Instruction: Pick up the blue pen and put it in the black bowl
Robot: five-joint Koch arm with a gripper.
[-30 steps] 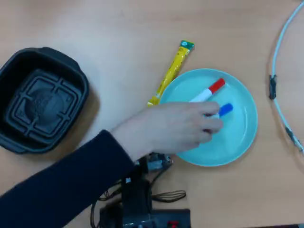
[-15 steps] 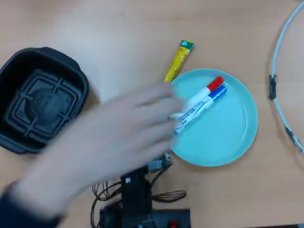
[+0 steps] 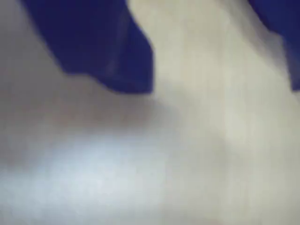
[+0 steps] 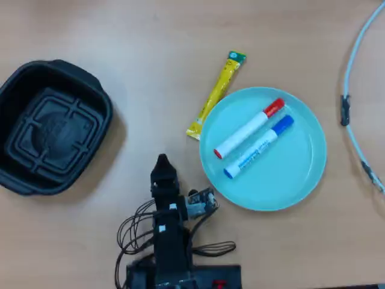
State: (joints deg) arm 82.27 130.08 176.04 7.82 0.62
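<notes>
Overhead view: my arm [image 4: 168,229] rises from its base at the bottom edge, with loose black wires [image 4: 135,232] beside it. My gripper [image 4: 162,164] points up the frame over bare table [image 4: 120,36], touching nothing. Only one dark tip shows from above, so I cannot tell whether my jaws are spread or pressed together.

The blue pen [image 4: 258,147] lies on the teal plate [image 4: 307,174], to the right of my gripper. It rests slanted, blue cap toward the upper right and blue end toward the lower left. The red pen [image 4: 248,129] lies just beside it on its upper-left side, parallel, red cap also toward the upper right.

The black bowl [image 4: 18,90] stands at the left edge, well apart from the plate, holding nothing; a ribbed cross pattern marks its floor. A yellow stick packet [image 4: 218,92] lies on the table, its lower end near the plate's upper-left rim. A pale cable [image 4: 352,90] curves down the right side.

Wrist view: heavily blurred. Two dark blue shapes, one at upper left [image 3: 103,47] and one at the upper right corner, stand against a pale surface; nothing else can be made out.
</notes>
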